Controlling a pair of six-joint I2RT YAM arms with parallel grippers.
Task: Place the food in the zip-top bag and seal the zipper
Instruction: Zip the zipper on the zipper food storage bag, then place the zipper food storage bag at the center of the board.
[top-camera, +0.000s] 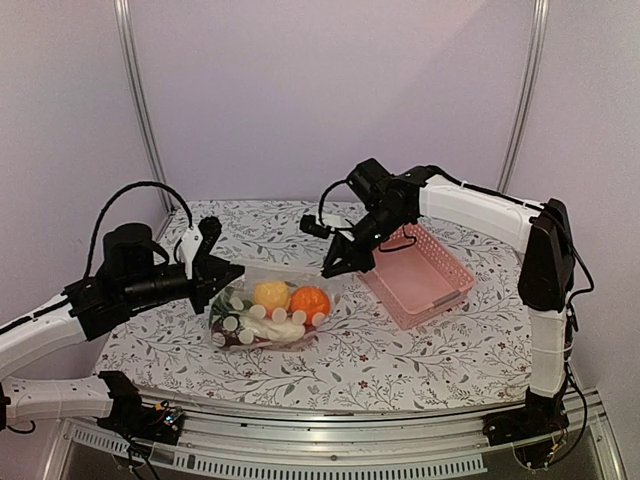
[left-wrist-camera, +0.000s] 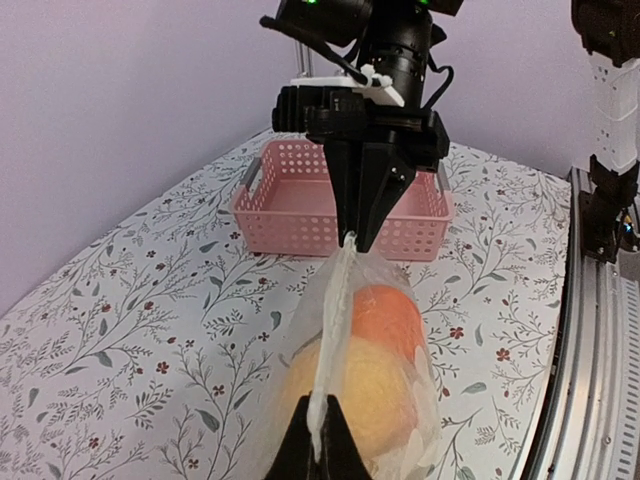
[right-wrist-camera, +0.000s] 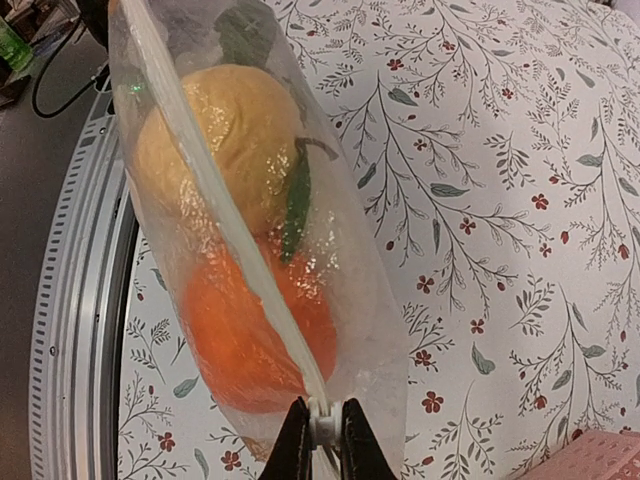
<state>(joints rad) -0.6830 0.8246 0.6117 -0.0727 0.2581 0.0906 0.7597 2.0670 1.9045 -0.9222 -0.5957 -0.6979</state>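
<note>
Clear crinkly zip-top bag (top-camera: 262, 318) on floral table (top-camera: 420, 350), orange, yellow, white toy food (top-camera: 310, 301) inside. Left gripper (left-wrist-camera: 320, 445), right gripper (right-wrist-camera: 325, 435) clamped narrow on opposite ends of thin press-seal zipper (right-wrist-camera: 228, 245). Best: anchor one end, slide other along, strip taut.

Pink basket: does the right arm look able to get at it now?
Likely yes: the pink basket lies close beside the right gripper, with nothing between. But that gripper is shut on the edge of the zip-top bag and would have to release first.
</note>
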